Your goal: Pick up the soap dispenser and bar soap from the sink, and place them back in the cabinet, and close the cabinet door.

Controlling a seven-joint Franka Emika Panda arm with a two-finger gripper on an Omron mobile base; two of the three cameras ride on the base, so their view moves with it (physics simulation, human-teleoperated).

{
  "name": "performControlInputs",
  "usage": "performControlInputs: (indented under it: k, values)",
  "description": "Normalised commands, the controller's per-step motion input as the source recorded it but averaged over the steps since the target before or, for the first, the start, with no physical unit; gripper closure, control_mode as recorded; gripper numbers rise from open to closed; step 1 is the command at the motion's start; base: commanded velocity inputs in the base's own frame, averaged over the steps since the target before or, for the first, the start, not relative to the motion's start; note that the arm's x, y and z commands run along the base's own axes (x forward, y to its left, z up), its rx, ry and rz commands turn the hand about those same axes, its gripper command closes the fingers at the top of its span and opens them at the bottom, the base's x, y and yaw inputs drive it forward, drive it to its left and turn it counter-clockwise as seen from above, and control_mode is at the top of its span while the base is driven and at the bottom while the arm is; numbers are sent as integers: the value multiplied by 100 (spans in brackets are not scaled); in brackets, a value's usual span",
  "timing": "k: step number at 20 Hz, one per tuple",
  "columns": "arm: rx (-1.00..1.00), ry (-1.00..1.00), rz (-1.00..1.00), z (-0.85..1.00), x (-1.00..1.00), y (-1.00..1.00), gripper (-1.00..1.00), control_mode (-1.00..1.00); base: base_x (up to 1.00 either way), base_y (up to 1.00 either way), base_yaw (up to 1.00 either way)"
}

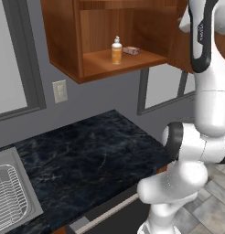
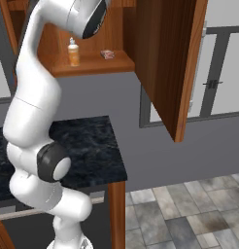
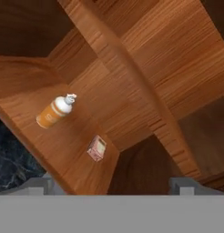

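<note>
Up in the top centre of the left base view, saw the soap dispenser point(image 1: 116, 51) standing upright on the bottom board of the cabinet point(image 1: 64, 41), with the bar soap point(image 1: 131, 50) lying just beside it, to its right in the frame and apart from it. In the right base view, found the same pair at upper left: dispenser point(image 2: 73, 52) left, bar soap point(image 2: 107, 54) right, both on the cabinet floor point(image 2: 92, 65). Noted the cabinet door point(image 2: 165, 63) swung wide open, filling the upper middle of that view and reaching down past the cabinet's bottom. At lower left of the left base view, caught a corner of the sink point(image 1: 13, 196) with its wire rack, set into the dark marbled worktop point(image 1: 91, 155). In the hand view, saw the end effector point(image 3: 111, 184) spread wide at the bottom edge, gripping nothing, with dispenser point(image 3: 54, 111) and bar soap point(image 3: 97, 148) at centre left.
</note>
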Motion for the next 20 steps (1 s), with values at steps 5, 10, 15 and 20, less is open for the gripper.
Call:
performControlInputs:
  k: [5,10,15,20]
  values:
    - [0,-12,0,-8,-83,17,-100,-100,0,0,0]
    - [0,-11,0,-5,-74,6,-100,-100,0,0,0]
    - [2,-6,0,0,-82,0,-100,-100,0,0,0]
    - [12,0,0,0,-90,0,-100,-100,0,0,0]
